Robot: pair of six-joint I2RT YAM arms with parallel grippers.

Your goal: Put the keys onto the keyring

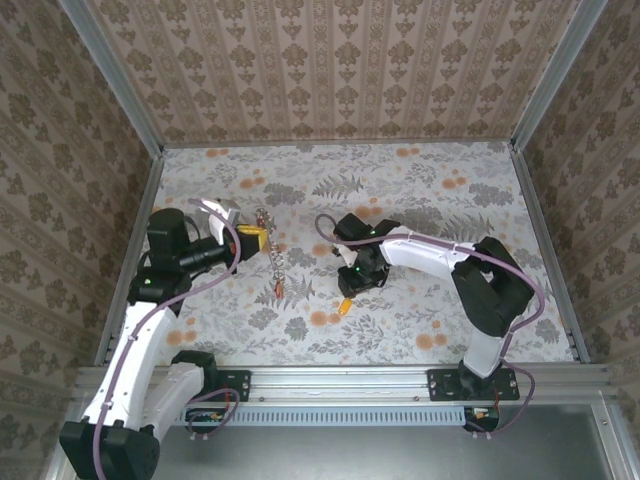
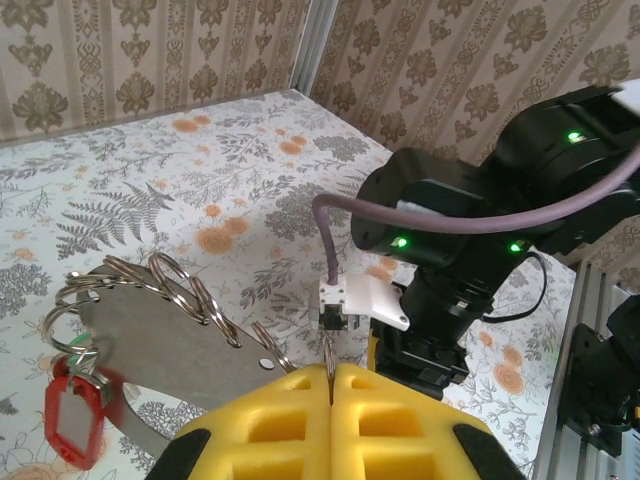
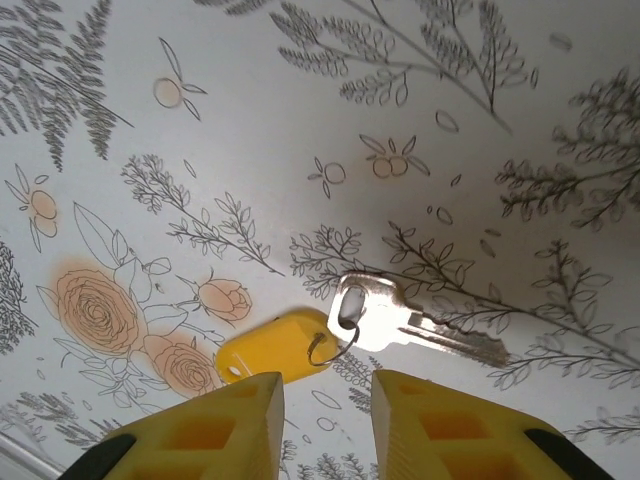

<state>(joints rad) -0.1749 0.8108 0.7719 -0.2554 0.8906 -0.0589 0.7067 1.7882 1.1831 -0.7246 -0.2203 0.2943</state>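
My left gripper is shut on a thin wire loop of the keyring, whose grey metal plate and several loops jut out to its left. A red key tag hangs from that bundle. From above, the left gripper holds it off the table, with the plate's row of rings seen edge-on. A silver key lies flat on the cloth, joined by a small ring to a yellow tag. My right gripper hovers just short of it, open, with nothing between its fingers. From above, the right gripper is close over the yellow tag.
The floral tablecloth is bounded by patterned walls and aluminium frame posts. The right arm's dark wrist is close in front of the left gripper. A metal rail runs along the near edge.
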